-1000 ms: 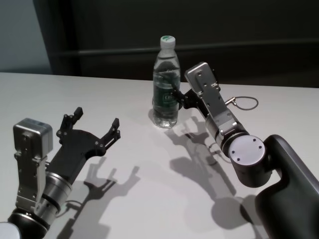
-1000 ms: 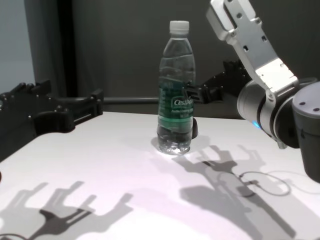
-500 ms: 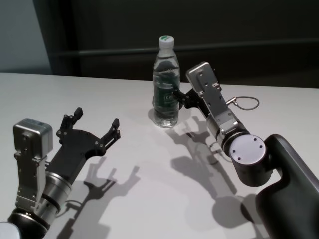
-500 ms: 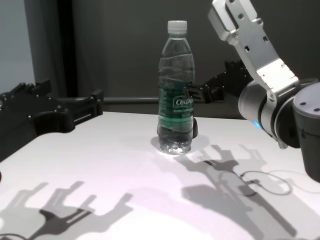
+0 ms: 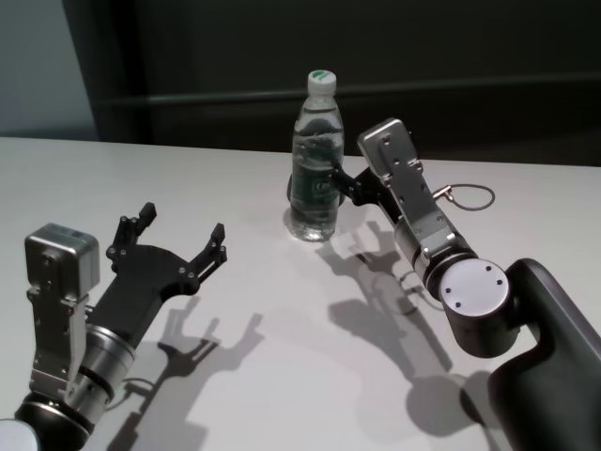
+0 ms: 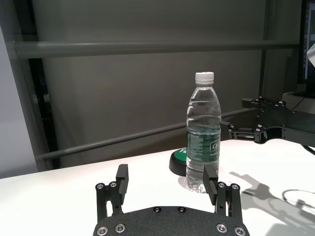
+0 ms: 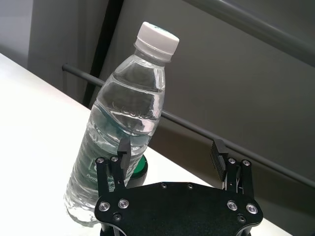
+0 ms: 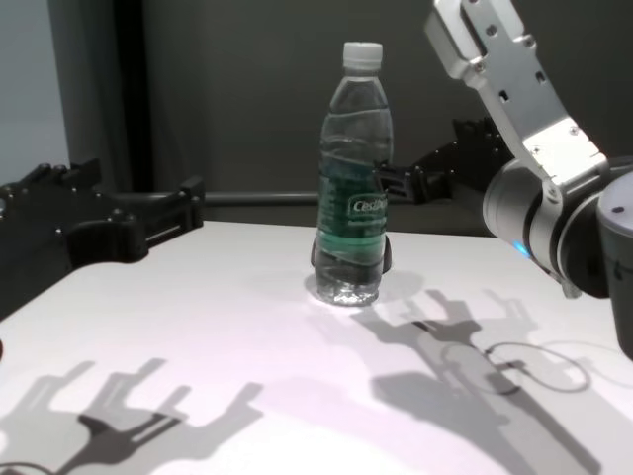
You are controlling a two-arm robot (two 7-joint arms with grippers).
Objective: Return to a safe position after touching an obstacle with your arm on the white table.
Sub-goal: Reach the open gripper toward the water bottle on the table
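The obstacle, a clear water bottle (image 5: 315, 164) with a white cap and dark green label, stands on the white table (image 5: 282, 319), its top leaning slightly to the right. It also shows in the chest view (image 8: 352, 188), the left wrist view (image 6: 203, 135) and the right wrist view (image 7: 123, 132). My right gripper (image 5: 343, 185) is open and empty. One finger (image 7: 123, 152) lies against the bottle's label side; I cannot tell whether it touches. My left gripper (image 5: 183, 223) is open and empty, low over the table at the near left, well clear of the bottle.
A dark round button with a green top (image 6: 178, 160) sits on the table just behind the bottle. A thin cable loop (image 5: 467, 195) sticks out from the right arm. A dark wall and rail run behind the table's far edge.
The bottle's top has swung slightly further to the right; its base stays put. My right arm has shifted a little to the right. The left arm has not moved.
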